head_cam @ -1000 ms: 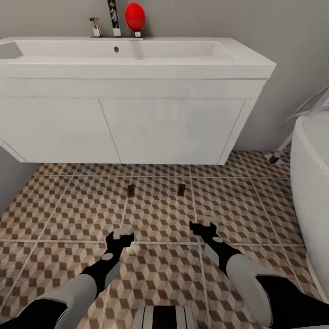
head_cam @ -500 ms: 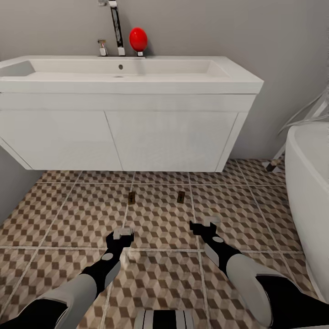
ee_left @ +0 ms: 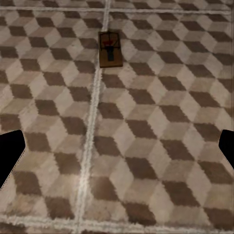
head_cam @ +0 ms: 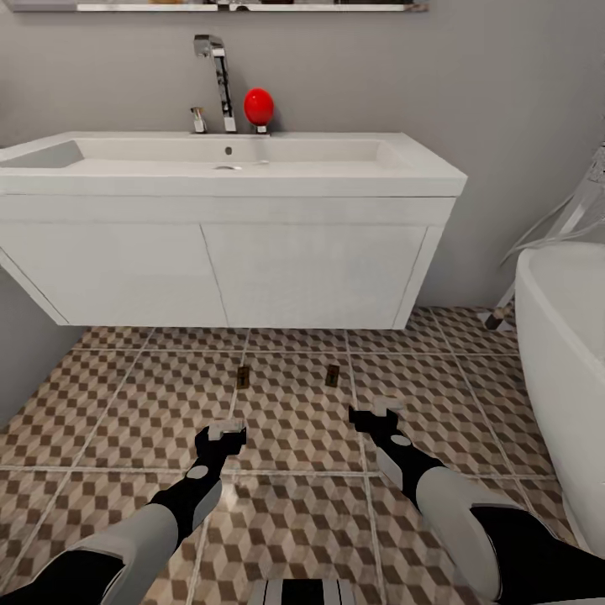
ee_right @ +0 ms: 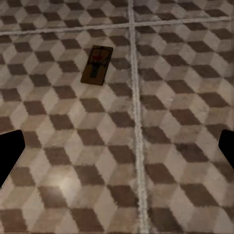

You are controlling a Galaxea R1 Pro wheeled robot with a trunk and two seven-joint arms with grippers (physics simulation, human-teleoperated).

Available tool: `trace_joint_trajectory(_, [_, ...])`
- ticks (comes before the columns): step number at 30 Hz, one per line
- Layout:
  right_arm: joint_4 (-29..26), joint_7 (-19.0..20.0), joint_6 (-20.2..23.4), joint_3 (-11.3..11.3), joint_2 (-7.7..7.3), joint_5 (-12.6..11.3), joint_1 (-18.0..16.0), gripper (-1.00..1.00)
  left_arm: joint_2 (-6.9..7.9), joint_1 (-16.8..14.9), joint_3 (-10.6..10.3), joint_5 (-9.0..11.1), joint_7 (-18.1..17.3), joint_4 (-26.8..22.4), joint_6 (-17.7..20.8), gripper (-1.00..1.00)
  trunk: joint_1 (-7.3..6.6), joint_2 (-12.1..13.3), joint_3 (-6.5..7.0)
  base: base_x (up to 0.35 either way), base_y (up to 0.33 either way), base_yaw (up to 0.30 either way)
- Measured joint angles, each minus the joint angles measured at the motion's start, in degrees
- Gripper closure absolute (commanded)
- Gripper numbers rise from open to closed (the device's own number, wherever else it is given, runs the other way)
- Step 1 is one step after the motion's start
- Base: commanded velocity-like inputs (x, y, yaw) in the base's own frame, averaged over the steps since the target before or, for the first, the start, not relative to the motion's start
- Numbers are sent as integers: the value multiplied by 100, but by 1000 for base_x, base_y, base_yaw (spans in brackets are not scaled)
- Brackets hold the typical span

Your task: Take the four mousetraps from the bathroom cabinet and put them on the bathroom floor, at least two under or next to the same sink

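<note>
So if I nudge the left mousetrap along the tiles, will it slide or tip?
Probably slide: the left mousetrap is a thin slab lying flat on the floor, so it should not tip or roll. It looks small and likely light. Its wire parts might snag a grout line.

2 mousetraps (head_cam: 244, 376) (head_cam: 333, 375) flat on bathroom floor (head_cam: 126, 403), just before bathroom sink (head_cam: 227, 252).

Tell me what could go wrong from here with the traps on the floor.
1. Two mousetraps lie on the floor in front of the sink, not under it; whether that counts as next to it is uncertain.
2. Both lie ahead of and well below the open left gripper and right gripper; a forward move with the grippers lowered could knock them.
</note>
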Motion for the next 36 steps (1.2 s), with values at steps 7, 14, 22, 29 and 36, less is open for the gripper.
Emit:
trace_joint_trajectory(7, [-11,0,-9,0,8,-1,-2,-100,1,-3,0,7,0,0,0,-100,-18,9,155,0,0,0])
trace_joint_trajectory(14, [-15,0,-11,0,21,-1,-4,-100,4,-1,0,16,0,0,0,-100,-36,19,310,0,0,0])
trace_joint_trajectory(22, [-22,-33,-15,-1,45,-1,-4,-100,-1,-3,0,18,0,0,0,-100,-57,30,488,0,0,0])
trace_joint_trajectory(29, [-43,-82,-15,-7,61,3,-5,-100,0,-3,1,18,0,0,0,-100,-75,39,643,0,0,0])
trace_joint_trajectory(36, [-62,-156,-15,-7,68,6,-5,-100,4,-1,0,19,0,0,-5,-100,-93,48,798,0,0,0])
